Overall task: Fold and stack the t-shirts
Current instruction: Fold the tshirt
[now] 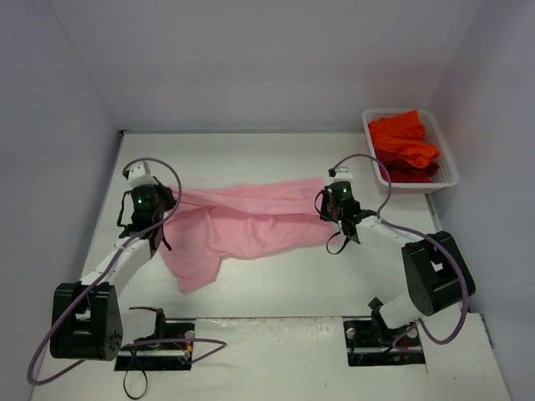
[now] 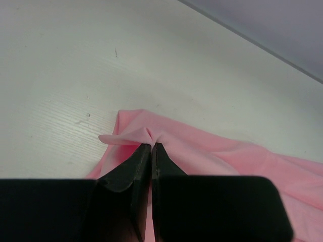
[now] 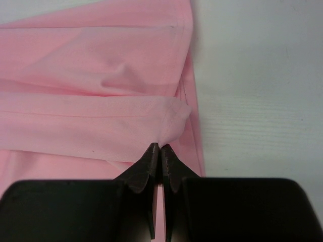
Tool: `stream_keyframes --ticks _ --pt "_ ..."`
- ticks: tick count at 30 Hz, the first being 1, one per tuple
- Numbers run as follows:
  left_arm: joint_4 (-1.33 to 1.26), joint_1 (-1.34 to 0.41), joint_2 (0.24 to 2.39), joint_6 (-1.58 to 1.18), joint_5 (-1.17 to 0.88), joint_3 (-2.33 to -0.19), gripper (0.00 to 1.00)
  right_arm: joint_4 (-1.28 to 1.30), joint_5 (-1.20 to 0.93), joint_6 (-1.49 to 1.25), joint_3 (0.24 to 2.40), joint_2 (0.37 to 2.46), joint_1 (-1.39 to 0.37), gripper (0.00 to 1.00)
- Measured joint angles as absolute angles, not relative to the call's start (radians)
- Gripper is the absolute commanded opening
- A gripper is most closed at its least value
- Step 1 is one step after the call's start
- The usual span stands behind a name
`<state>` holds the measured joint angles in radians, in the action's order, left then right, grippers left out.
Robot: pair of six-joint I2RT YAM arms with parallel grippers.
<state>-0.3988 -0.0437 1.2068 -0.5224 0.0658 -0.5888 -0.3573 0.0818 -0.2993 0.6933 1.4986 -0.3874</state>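
From above and behind the arm bases at the near edge, we look down on the whole worktop [image 1: 276,154], out to its far edge. Our two wrist views sit very close, each peering along its own fingers: the one behind the left gripper [image 2: 151,147] faces low across the top to an edge where a wall rises, while the one behind the right gripper [image 3: 160,147] faces steeply downward. All three share the pink t-shirt [image 1: 251,221], the wrist views showing its ends nearest the left and right edges.

Soft, even overhead light; shadows on the table [image 1: 276,284] are faint. The top view is sharp. In the wrist views the pink t-shirt [image 3: 91,116] shows gentle fold shading, while the left gripper [image 2: 151,146] and right gripper [image 3: 160,147] are black, almost detailless.
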Motion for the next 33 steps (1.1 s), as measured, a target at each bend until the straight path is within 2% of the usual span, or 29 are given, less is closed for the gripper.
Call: stream_keyframes --ticks 16,18,19,20,21,24,25,26,30,33 --pt "-0.246 -0.044 1.134 -0.548 0.103 -0.589 0.00 -0.363 0.091 -0.334 0.661 1.464 -0.406 0.00" --pt "-0.229 -0.044 1.129 -0.555 0.106 -0.589 0.00 -0.363 0.094 -0.345 0.661 1.463 -0.407 0.17" --pt "-0.223 -0.044 1.126 -0.558 0.107 -0.589 0.11 -0.361 0.097 -0.352 0.661 1.463 -0.407 0.46" --pt "-0.218 -0.044 1.124 -0.557 0.107 -0.589 0.19 -0.360 0.100 -0.364 0.661 1.463 -0.407 0.58" --pt "-0.215 -0.044 1.121 -0.560 0.108 -0.589 0.24 -0.358 0.103 -0.366 0.661 1.463 -0.407 0.66" --pt "-0.211 -0.044 1.116 -0.568 0.110 -0.589 0.27 -0.347 0.111 -0.379 0.661 1.463 -0.408 0.80" --pt "-0.209 -0.044 1.114 -0.569 0.112 -0.589 0.30 -0.345 0.116 -0.382 0.661 1.463 -0.408 0.85" --pt "-0.208 -0.044 1.113 -0.571 0.114 -0.589 0.37 -0.342 0.120 -0.389 0.661 1.463 -0.410 0.95" --pt "-0.186 -0.044 1.106 -0.585 0.130 -0.589 0.50 -0.322 0.142 -0.414 0.661 1.463 -0.415 1.00" --pt "-0.161 -0.044 1.096 -0.588 0.141 -0.589 0.54 -0.304 0.155 -0.430 0.661 1.457 -0.421 1.00"
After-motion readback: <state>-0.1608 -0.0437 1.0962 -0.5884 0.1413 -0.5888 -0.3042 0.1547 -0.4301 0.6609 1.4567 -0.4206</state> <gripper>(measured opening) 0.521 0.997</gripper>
